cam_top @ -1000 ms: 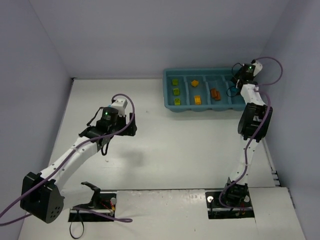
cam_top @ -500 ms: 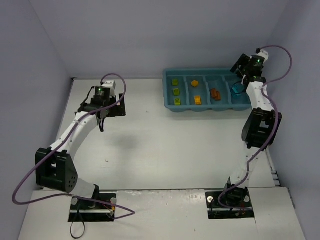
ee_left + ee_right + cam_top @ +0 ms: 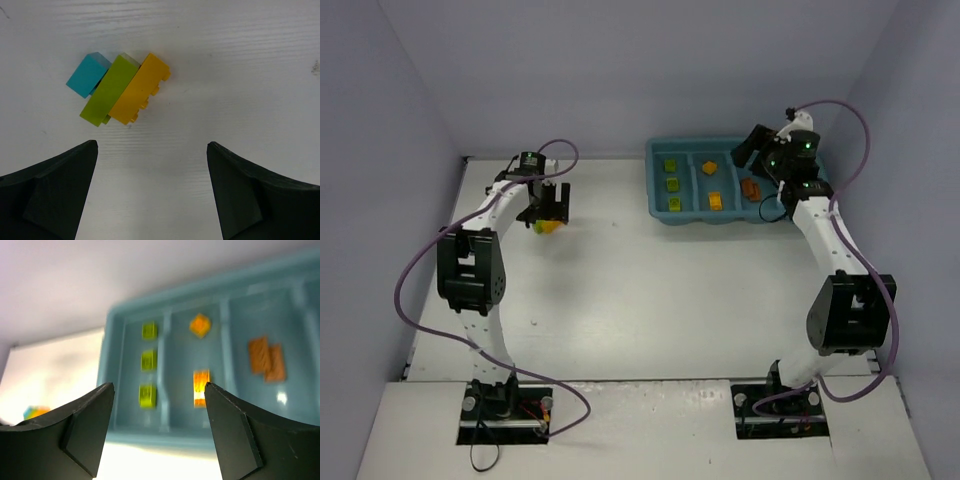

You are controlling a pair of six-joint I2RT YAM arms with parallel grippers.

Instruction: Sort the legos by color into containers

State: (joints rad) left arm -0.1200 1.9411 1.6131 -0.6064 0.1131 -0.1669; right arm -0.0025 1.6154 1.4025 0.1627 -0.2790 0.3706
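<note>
While I keep the left claw (image 3: 152, 150) low over the white table (image 3: 260, 70), its two dark fingers (image 3: 55, 195) stand spread wide with nothing between them. The left wrist view shows a clump of three joined legos (image 3: 119, 90) lying on the table just beyond the fingertips, touching neither. Within the clump, a cyan brick (image 3: 88, 74) sits at the left, a green brick (image 3: 110, 90) in the middle and a yellow brick (image 3: 140, 89) at the right, side by side and slanted. From above, I see this claw (image 3: 545, 205) at the far left of the table, with the clump (image 3: 548, 225) right at its tips and well apart from the teal tray (image 3: 720, 142).

The right claw (image 3: 159, 390) is likewise spread and pinches nothing; I have it raised above the tray (image 3: 107, 370), its camera looking down into the compartments. Overhead, the right claw (image 3: 757, 148) hangs over the right half of the tray.

Contents, left to right: the first compartment holds three green legos (image 3: 148, 360) in a line; the second holds two yellow legos (image 3: 201, 387), one far and one near; the third holds two orange legos (image 3: 266, 360) touching each other. The fourth compartment is cut off at the edge of the right wrist view and covered by the arm from above, so I cannot tell what it holds
</note>
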